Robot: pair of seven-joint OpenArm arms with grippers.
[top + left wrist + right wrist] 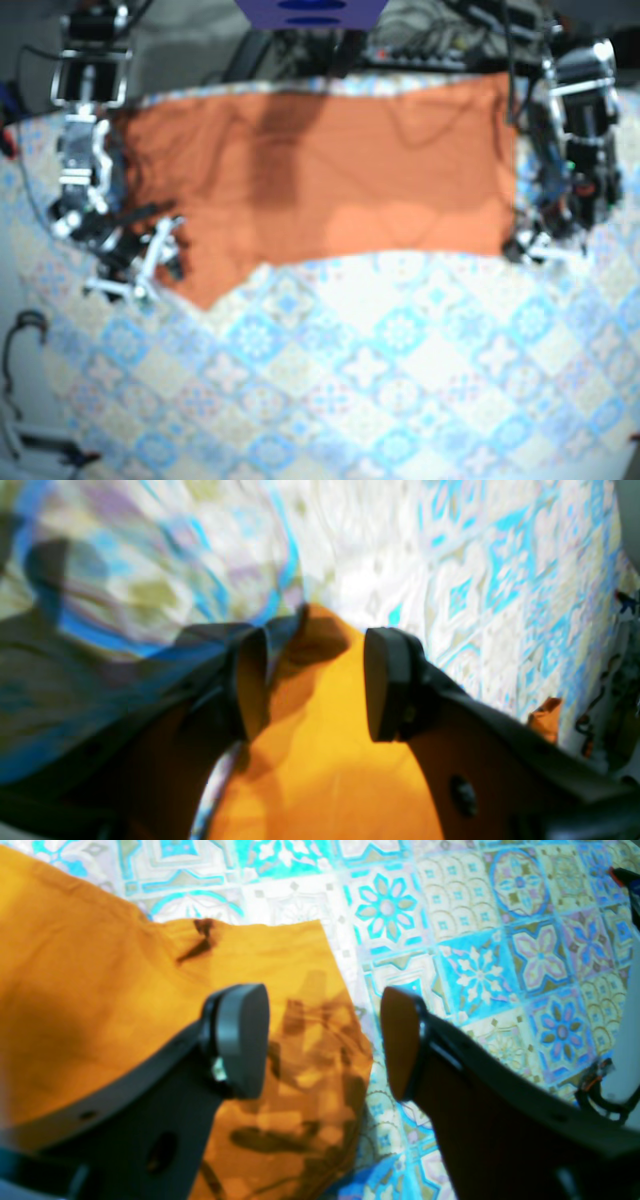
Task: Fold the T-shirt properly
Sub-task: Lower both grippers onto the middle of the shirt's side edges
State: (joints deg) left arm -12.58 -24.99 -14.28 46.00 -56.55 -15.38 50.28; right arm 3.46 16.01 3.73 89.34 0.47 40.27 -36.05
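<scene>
An orange T-shirt (pixel 320 170) lies spread flat across the far half of the table. In the right wrist view my right gripper (pixel 320 1045) hovers open over the edge of an orange sleeve (pixel 305 1080), with one finger over cloth and the other over the tablecloth. In the base view that right gripper (pixel 160 245) is at the shirt's left lower corner. My left gripper (pixel 315 685) is open too, with a corner of orange fabric (pixel 320 760) lying between its fingers. In the base view the left gripper (pixel 532 245) is at the shirt's right lower corner. The left wrist view is blurred.
A tablecloth with a blue and white tile pattern (pixel 380 380) covers the table. Cables and arm mounts (pixel 85 60) crowd the far edge. More wiring (pixel 600 1090) hangs at the right of the right wrist view.
</scene>
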